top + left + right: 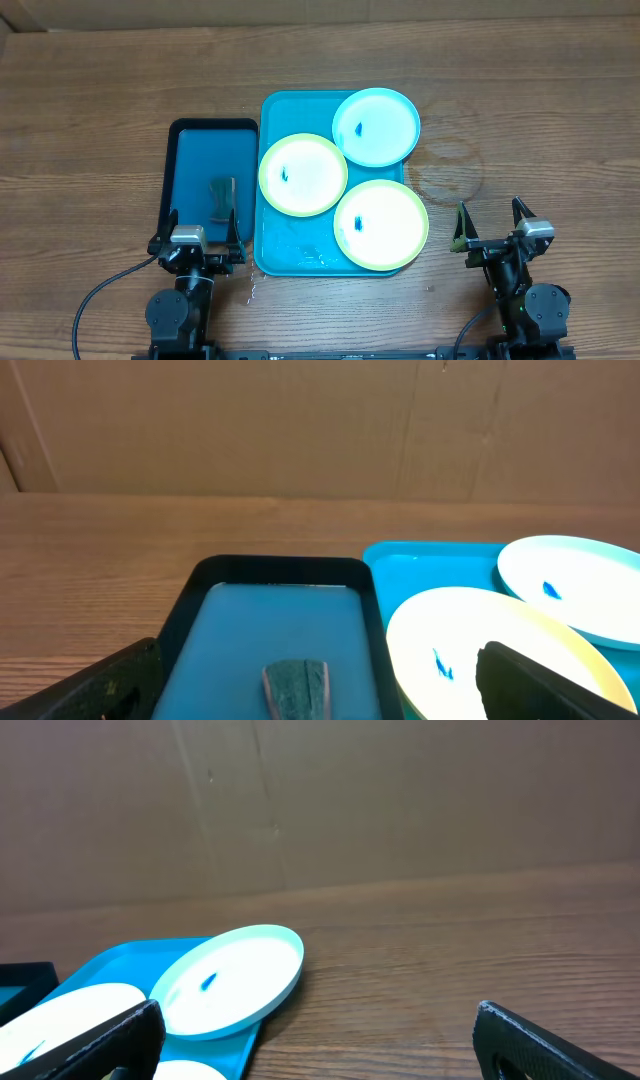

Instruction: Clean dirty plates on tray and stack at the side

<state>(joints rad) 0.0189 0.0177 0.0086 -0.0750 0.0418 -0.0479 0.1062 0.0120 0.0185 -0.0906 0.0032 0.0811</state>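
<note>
The turquoise tray (280, 250) lies mid-table and holds three plates. A light blue plate (376, 127) sits at its far right corner, overhanging the rim. A yellow-green plate (303, 175) lies at the left and another (381, 226) at the near right. Each has a small blue smear. My left gripper (203, 222) is open and empty at the near edge of the dark blue tray. My right gripper (492, 218) is open and empty above bare table right of the tray. The left wrist view shows two plates (480, 650) (575, 585); the right wrist view shows the blue plate (228, 980).
A smaller dark blue, black-rimmed tray (192, 160) lies left of the turquoise tray, with a grey-green folded cloth (222, 197) on it, seen in the left wrist view too (297, 688). A cardboard wall (320, 800) stands behind the wooden table (540, 120).
</note>
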